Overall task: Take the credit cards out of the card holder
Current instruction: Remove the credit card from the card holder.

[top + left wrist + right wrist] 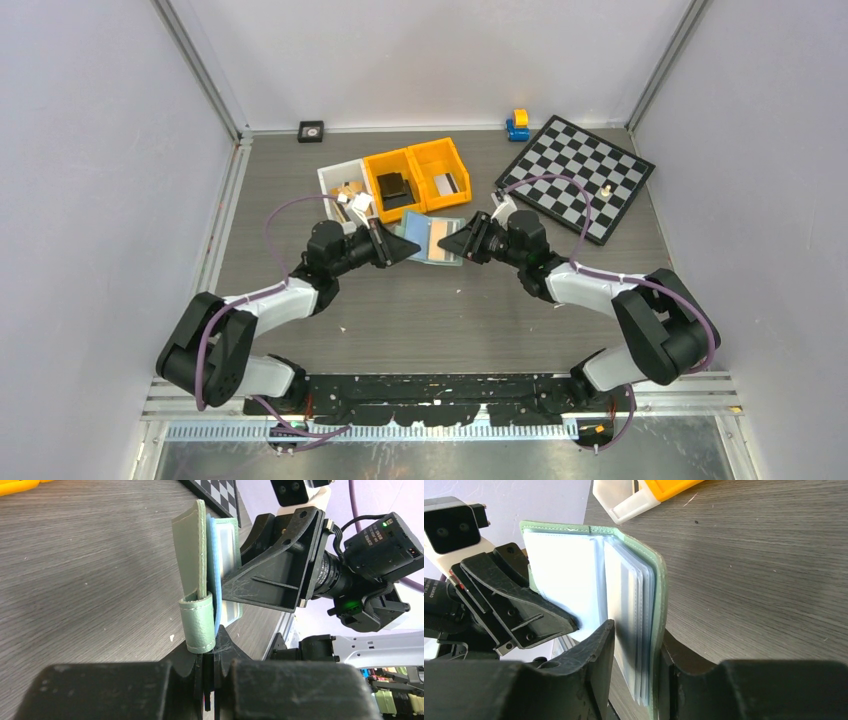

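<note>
The pale green card holder [430,238] hangs open above the table's middle, held up between both arms. My left gripper [411,249] is shut on the holder's edge; in the left wrist view its jaws [214,652] pinch just below the green strap loop [197,622]. The holder [192,555] stands on edge there, with a pale card showing in a blue sleeve [227,545]. My right gripper [636,635] is open, its fingers on either side of the stack of clear blue sleeves [629,595] and one green cover [660,585]. A striped credit card [447,183] lies in the right orange bin.
Behind the holder stand a white bin [334,176] of small items and two orange bins [378,161] [440,148]. A checkerboard [580,175] lies at the back right, and a blue-and-yellow toy [518,124] sits beside it. A small black square [311,131] sits by the back wall.
</note>
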